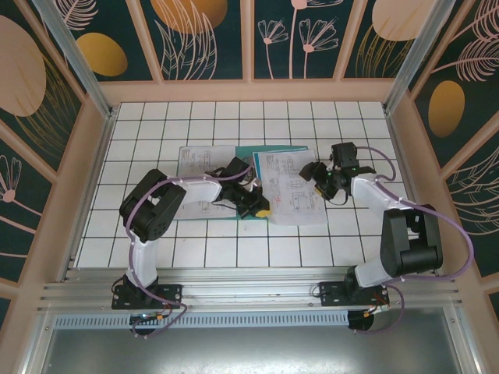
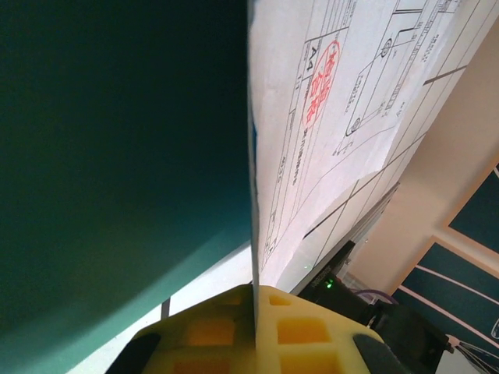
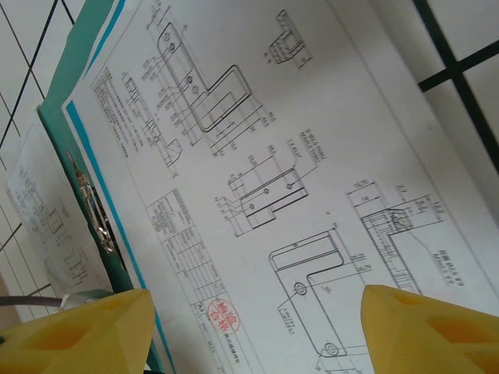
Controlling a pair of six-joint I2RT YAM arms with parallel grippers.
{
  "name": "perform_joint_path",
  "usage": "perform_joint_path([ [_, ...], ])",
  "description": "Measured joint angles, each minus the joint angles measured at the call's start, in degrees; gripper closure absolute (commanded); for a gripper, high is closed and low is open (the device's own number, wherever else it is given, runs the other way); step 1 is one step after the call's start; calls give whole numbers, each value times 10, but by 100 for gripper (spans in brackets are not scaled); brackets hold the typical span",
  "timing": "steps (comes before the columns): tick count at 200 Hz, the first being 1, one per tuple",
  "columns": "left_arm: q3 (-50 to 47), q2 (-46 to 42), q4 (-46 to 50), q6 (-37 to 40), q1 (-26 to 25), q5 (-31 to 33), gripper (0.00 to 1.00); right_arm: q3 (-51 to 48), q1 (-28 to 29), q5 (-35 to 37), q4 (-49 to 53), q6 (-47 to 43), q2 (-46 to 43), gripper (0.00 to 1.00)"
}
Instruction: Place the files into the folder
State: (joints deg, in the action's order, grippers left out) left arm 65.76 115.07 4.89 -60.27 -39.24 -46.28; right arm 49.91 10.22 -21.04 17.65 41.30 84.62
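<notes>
The left gripper (image 2: 253, 312) has its yellow pads pressed together on a thin raised edge, with the dark green folder (image 2: 117, 156) filling its left side and a printed sheet (image 2: 343, 132) leaning away on its right. Whether the paper is caught in the pinch along with the folder cannot be told. Seen from the top view, that gripper (image 1: 257, 206) sits about midway along the near edge of the folder (image 1: 273, 149), which lies mid-table under the sheet (image 1: 290, 187). The right gripper (image 3: 253, 335) hovers with its fingers spread wide over the right part of the same sheet (image 3: 273, 156). At the sheet's left edge a strip of cyan sheet (image 3: 132, 265) shows, then the green folder margin carrying a small metal clip (image 3: 93, 210). The paper bears line drawings of brackets with dimension notes too small to read, and a red oval stamp (image 3: 222, 313) whose characters are not legible. A second printed sheet (image 1: 201, 167) lies on the left half of the open folder, its middle crossed by the left arm. Bare tiles of the white gridded table (image 1: 156, 125) run along the far side and both flanks, closed in by patterned walls (image 1: 210, 39).
</notes>
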Motion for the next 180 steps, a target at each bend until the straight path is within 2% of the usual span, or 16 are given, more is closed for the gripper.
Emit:
perform_joint_path([
  [57,25,17,29,31,16,-12,100,2,7,0,-10,2,9,29],
  [133,23,17,42,33,36,-13,100,22,31,-1,-18,12,49,28],
  [180,11,16,42,30,44,-10,82,56,70,-13,-29,17,100,28],
])
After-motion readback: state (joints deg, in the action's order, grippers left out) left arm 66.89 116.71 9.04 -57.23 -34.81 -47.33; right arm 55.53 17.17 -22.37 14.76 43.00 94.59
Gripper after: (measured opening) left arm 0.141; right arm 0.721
